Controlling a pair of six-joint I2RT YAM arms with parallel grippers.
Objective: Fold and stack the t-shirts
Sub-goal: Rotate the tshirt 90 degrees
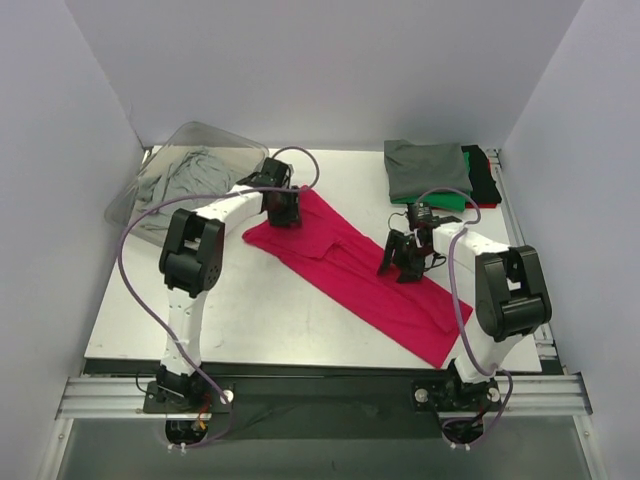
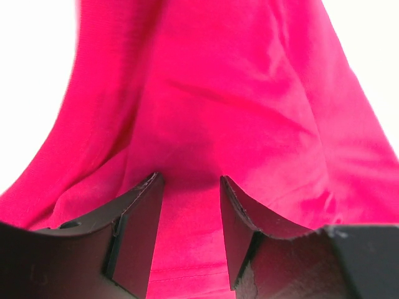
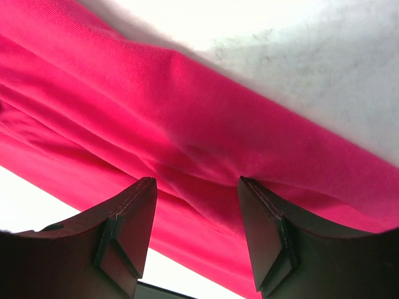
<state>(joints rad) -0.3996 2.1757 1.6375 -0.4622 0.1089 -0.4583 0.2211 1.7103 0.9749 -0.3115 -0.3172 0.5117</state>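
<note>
Presently the magenta t-shirt (image 1: 345, 262) lies as a long diagonal strip on the bench (image 1: 250, 315), apparently already folded lengthwise. The left gripper (image 1: 283, 210) stands at its far end and the right gripper (image 1: 405, 258) at mid-length. Both pairs of jaws are parted, straddling cloth without pinching it. The next move probably calls for clenching, a crosswise fold, then transfer to the folded t-shirts (image 1: 430, 168) at far right.

Magenta t-shirt (image 1: 345, 258): soft matt cloth; fingers (image 2: 134, 230): matt black plastic.

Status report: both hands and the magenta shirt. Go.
Magenta shirt lying in a long strip, not stacked. Left hand open, tips on it. Right hand open, same. Nothing in the way.
</note>
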